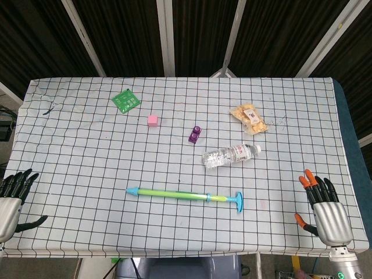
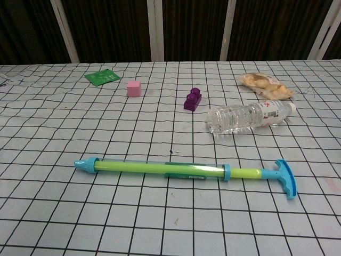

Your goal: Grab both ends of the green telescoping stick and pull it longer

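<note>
The green telescoping stick (image 1: 174,194) (image 2: 160,168) lies flat on the checked table near its front edge, blue pointed tip to the left and blue T-handle (image 1: 239,201) (image 2: 285,178) to the right. My left hand (image 1: 11,199) hovers at the table's front left corner, fingers spread, holding nothing. At the front right corner my right hand (image 1: 324,210), with orange fingertips, is open and empty, well right of the handle. Neither hand appears in the chest view.
Behind the stick lies a clear water bottle (image 1: 230,155) (image 2: 249,116). Further back are a purple block (image 1: 195,135), a pink cube (image 1: 152,120), a green packet (image 1: 125,100) and a snack bag (image 1: 249,118). The checked table (image 1: 81,163) ends at its front edge just below both hands.
</note>
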`<move>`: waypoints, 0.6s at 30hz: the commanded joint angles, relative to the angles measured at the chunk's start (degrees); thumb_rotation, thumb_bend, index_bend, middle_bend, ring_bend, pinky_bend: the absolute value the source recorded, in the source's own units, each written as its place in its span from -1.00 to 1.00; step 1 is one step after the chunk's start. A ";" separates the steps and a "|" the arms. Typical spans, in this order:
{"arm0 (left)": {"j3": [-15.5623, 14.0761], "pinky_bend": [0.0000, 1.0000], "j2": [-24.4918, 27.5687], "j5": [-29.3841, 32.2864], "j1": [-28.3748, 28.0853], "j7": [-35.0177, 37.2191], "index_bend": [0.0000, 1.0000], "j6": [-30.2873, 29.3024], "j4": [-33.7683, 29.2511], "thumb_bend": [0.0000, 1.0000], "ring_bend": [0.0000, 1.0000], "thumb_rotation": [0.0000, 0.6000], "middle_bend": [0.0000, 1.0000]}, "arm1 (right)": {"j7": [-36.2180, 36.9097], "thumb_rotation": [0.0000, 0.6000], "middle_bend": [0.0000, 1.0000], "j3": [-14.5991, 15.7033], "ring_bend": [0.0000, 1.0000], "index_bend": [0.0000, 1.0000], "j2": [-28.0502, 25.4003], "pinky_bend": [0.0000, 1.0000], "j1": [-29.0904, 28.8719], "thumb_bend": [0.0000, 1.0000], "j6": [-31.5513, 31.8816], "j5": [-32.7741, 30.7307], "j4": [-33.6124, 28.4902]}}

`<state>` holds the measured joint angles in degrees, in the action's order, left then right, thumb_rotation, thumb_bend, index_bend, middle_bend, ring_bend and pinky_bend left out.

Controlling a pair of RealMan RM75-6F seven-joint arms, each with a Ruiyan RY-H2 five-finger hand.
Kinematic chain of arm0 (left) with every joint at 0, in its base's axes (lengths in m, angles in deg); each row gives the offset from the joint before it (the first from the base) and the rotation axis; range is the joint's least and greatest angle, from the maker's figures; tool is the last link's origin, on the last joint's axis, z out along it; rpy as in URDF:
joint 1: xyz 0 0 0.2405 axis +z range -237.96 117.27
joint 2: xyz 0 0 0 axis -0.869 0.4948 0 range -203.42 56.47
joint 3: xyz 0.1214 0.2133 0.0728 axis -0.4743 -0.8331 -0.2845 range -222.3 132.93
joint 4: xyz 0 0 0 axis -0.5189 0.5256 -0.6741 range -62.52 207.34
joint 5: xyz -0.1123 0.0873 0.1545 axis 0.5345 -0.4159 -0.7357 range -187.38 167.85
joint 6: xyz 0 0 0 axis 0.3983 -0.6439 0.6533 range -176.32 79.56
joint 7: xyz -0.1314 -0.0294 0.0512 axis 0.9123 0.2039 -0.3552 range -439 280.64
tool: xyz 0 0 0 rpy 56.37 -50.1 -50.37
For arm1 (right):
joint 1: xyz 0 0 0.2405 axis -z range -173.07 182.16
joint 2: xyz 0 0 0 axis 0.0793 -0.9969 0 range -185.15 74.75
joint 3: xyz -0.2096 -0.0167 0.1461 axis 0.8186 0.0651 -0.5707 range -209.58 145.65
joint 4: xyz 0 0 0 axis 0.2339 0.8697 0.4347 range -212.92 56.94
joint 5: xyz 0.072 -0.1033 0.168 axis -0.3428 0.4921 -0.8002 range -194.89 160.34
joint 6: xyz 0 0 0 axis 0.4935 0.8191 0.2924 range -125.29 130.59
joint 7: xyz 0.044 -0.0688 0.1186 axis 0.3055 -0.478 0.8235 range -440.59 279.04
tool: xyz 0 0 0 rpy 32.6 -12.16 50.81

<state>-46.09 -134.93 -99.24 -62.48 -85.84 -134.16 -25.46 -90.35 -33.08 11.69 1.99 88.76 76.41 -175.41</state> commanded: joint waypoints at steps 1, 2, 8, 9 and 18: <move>-0.01 -1.00 -0.01 -0.14 -0.06 -0.18 -1.00 0.02 0.04 -0.83 -1.00 1.00 -1.00 | -3.00 1.00 -1.00 -1.63 -1.00 -0.38 2.14 -1.00 -2.90 -0.43 -3.57 -0.88 -1.90; -0.04 -1.00 -0.02 -0.19 -0.05 -0.19 -1.00 0.01 0.09 -0.83 -1.00 1.00 -1.00 | -3.78 1.00 -0.98 -1.93 -1.00 -0.33 2.73 -1.00 -3.51 -0.43 -4.48 -1.32 -2.23; -0.15 -1.00 0.01 -0.18 -0.11 0.11 -1.00 0.27 0.21 -0.83 -1.00 1.00 -1.00 | -8.98 1.00 -0.90 -3.29 -1.00 -0.22 8.53 -1.00 -7.43 -0.43 -11.04 -5.12 -4.07; -0.17 -1.00 0.04 -0.21 -0.15 0.14 -1.00 0.34 0.22 -0.83 -1.00 1.00 -1.00 | -10.49 1.00 -0.90 -3.45 -1.00 -0.22 9.98 -1.00 -8.15 -0.43 -12.15 -5.80 -4.10; -0.39 -1.00 0.33 -0.26 -0.34 0.71 -1.00 0.90 0.34 -0.83 -1.00 1.00 -1.00 | -21.98 1.00 -0.90 -3.81 -1.00 -0.22 21.22 -1.00 -11.74 -0.43 -16.89 -11.21 -1.80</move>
<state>-46.46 -134.63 -99.54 -62.81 -85.16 -133.29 -25.13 -110.33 -36.81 30.89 -8.69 73.12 66.71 -178.07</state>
